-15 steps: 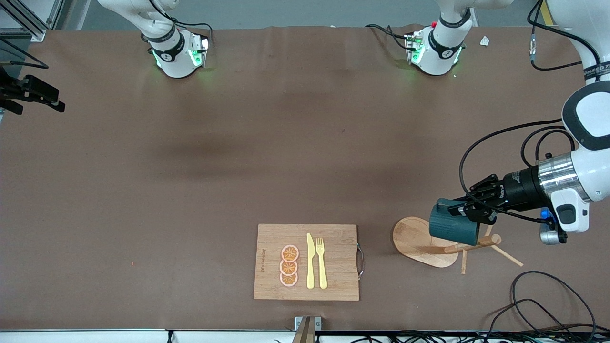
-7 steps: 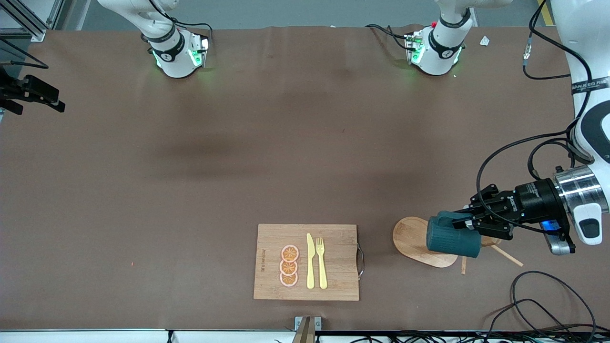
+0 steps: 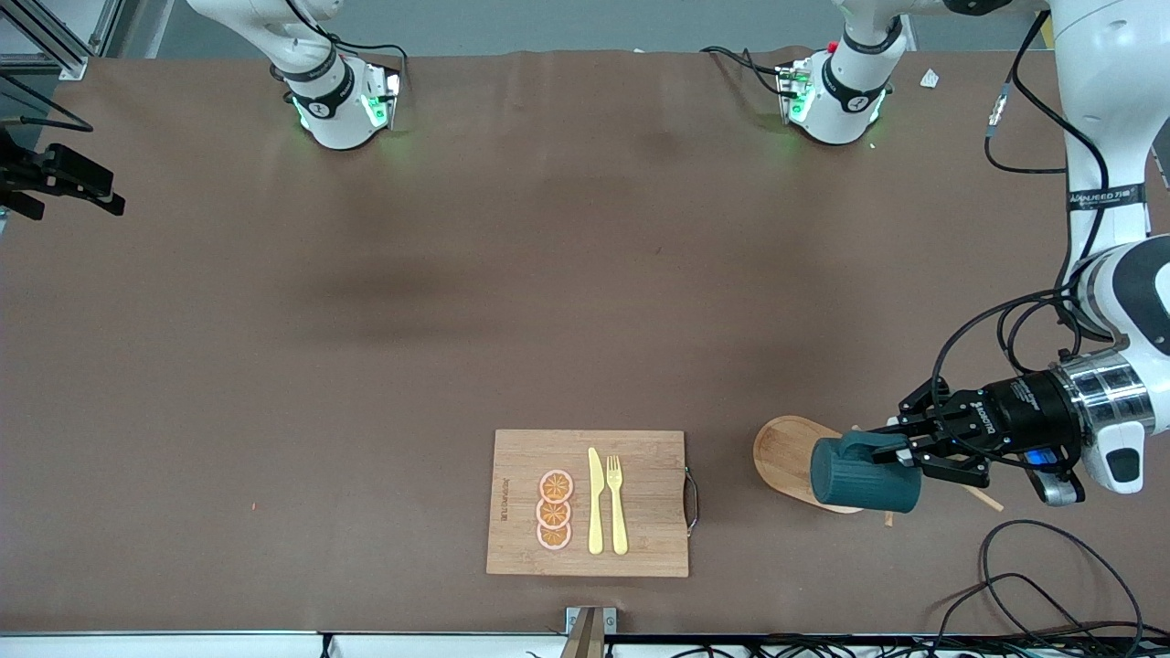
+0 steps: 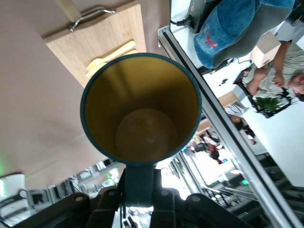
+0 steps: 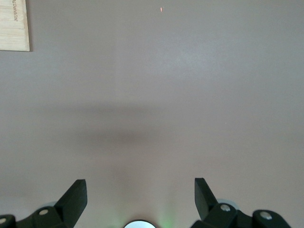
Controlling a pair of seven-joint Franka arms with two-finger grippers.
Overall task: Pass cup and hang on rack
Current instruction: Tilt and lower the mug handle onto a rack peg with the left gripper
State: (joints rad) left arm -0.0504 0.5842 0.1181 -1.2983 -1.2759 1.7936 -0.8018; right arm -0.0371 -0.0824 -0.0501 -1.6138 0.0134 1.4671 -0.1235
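Left claw (image 3: 905, 454) grips the cup (image 3: 864, 476) by its small side handle, holding it on its side in the air over the rack (image 3: 788, 454), whose oval wooden base sits on the desk (image 3: 457, 274) toward the left arm's end. The wrist view looks straight into the cup's yellow-brown inside. It looks rigid, probably ceramic — fairly heavy, breakable if dropped, and likely to swing on so narrow a hold. Right claw (image 5: 140, 199) hangs spread apart, grasping nothing, over bare desk — that arm waits. A cutting board (image 3: 588, 503) lies nearby.
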